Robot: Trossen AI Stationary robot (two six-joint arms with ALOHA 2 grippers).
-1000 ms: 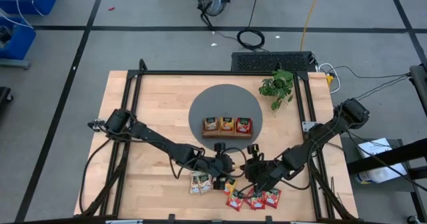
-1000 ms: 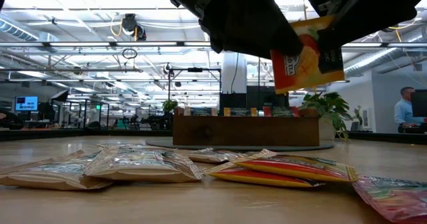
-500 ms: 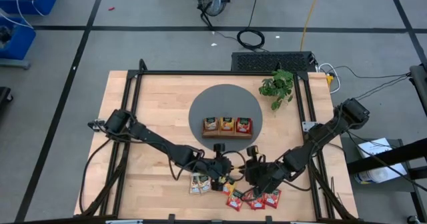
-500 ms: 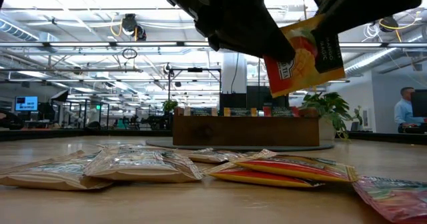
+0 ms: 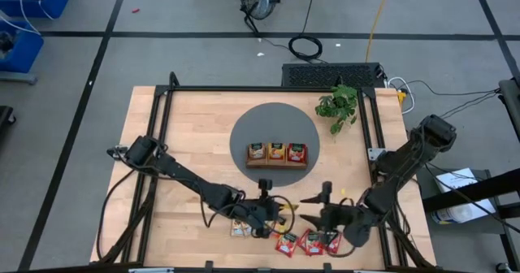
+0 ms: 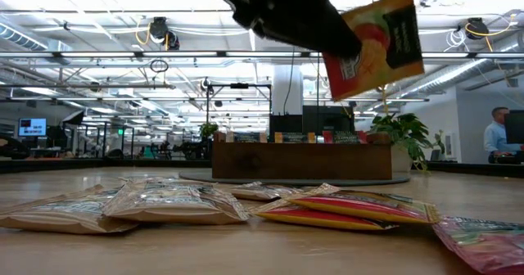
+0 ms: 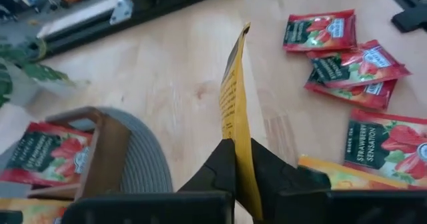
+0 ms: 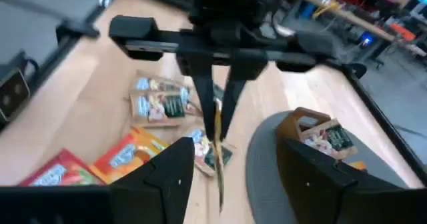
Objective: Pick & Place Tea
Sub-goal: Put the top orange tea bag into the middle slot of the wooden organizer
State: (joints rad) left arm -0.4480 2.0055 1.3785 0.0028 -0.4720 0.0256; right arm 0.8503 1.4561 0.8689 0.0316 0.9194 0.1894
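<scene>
An orange-yellow tea sachet (image 6: 372, 42) with a dark green top hangs tilted above the table, and my left gripper (image 5: 272, 212) is shut on it. In the left wrist view the sachet (image 7: 235, 97) shows edge-on. My right gripper (image 5: 317, 198) stands open just to its right, holding nothing; its own view looks between its wide-apart fingers (image 8: 160, 177) at the left gripper (image 8: 217, 57). Cream sachets (image 5: 243, 224), an orange one (image 7: 333, 177) and red ones (image 5: 309, 242) lie flat on the wood. The brown wooden tray (image 5: 277, 163) rests on a grey round mat. My left gripper pinches the sachet between its two fingers (image 7: 220, 164), at the end away from the dark green top (image 6: 342, 52). The fingers slant down from the table's left. The sachet (image 7: 239, 141) sticks out past them, tilted and lifted clear of the table.
The tray (image 6: 301, 160) holds three sachets. A potted plant (image 5: 338, 104) stands at the table's far right. Black frame rails (image 5: 162, 119) run along the table's sides. A person (image 6: 498, 132) stands far off in the room.
My left gripper has shut on the orange-yellow sachet. My right gripper has opened, let go of it and risen a little. The sachet stays aloft in the left gripper, a little higher and more tilted.
</scene>
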